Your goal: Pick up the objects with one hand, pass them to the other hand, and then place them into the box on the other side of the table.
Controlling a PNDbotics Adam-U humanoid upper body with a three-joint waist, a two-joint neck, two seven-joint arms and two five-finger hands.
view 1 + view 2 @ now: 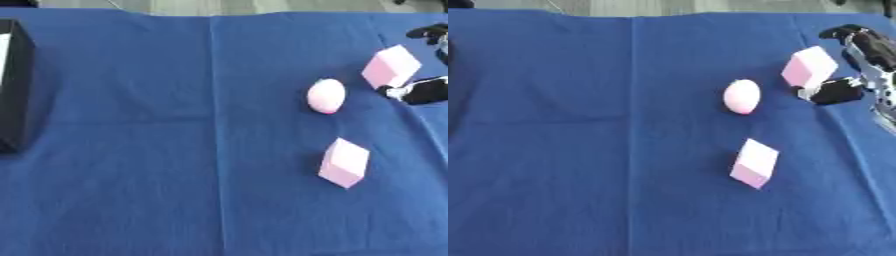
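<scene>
No brand, label or readable writing anywhere. At the left edge of the frame, upper half: a black box [16, 85], its dark side wall facing the cloth, a pale strip of interior along its far left. Spread over the desk, edge to edge: a blue cloth [157, 150] with a vertical crease near mid-frame and a fainter horizontal fold; along the top edge, a thin strip of grey floor beyond the cloth. Wide open room across the left and centre of the cloth, from the box to the pink things. Right of centre: a pink egg-shaped object [742, 96], lying alone. Below it, lower right: a pink block [754, 163] resting flat, turned at an angle, well apart from the egg. Upper right: a second pink block [808, 66], tilted, just beside the right hand [852, 65], black with silver parts, entering from the right edge. Thumb touching or nearly touching the block's lower right corner, upper finger curved above it; hand spread, not closed round the block.
</scene>
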